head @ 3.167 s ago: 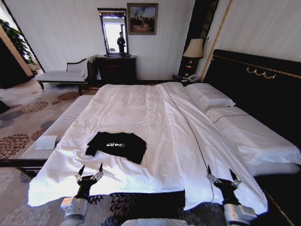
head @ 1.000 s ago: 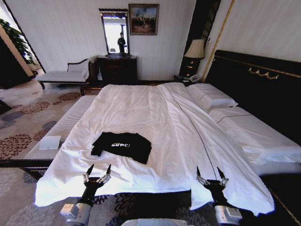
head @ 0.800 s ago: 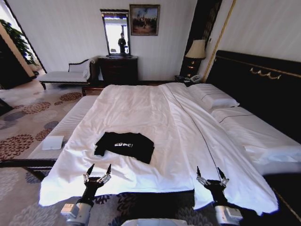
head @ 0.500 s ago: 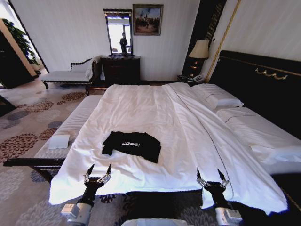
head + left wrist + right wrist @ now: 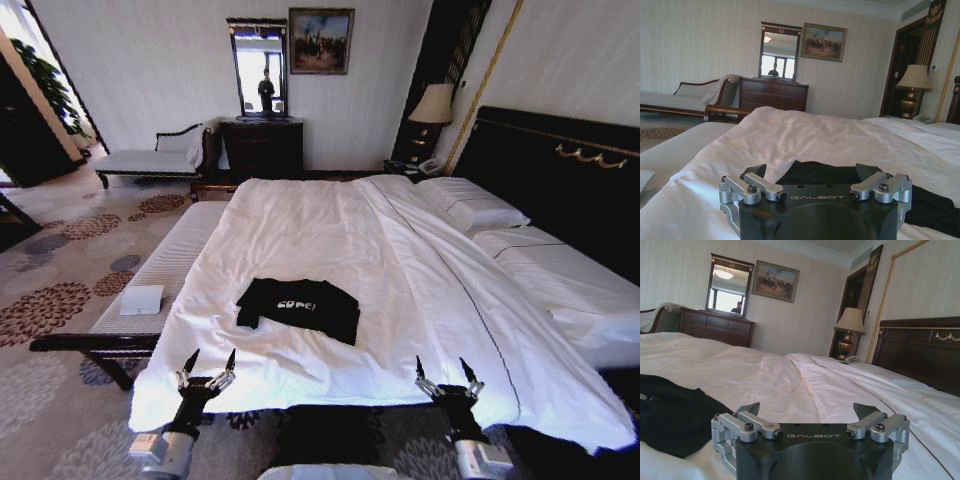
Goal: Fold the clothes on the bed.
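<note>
T-shirt (image 5: 298,307) lies flat on the bed (image 5: 330,230), on the near-left part of the duvet, well short of the pillows (image 5: 478,205) at far right. Chest lettering faces up. Long axis runs roughly left-right across the bed, slightly skewed, with the right end a bit nearer.

Left gripper (image 5: 205,370) hangs at the near edge of the bed, fingers spread wide, holding nothing. Right gripper (image 5: 449,375) is at the same near edge further right, also spread wide and empty. Both are apart from the shirt; neither touches cloth.

Key relation: the shirt lies farther in from both grippers, between them but biased left. Left gripper is nearer, the shirt's left sleeve being almost straight ahead of it. Right gripper is well apart from it; the shirt sits up and to its left.

Left wrist view has the shirt (image 5: 840,175) just beyond the gripper (image 5: 817,187), centred to right. Right wrist view puts the shirt (image 5: 675,410) off to the left of the gripper (image 5: 807,422).

Judgement: folding not started, and both arms need to reach farther onto the bed, the right one also inward.

Bench (image 5: 150,290) stands left of the bed.
</note>
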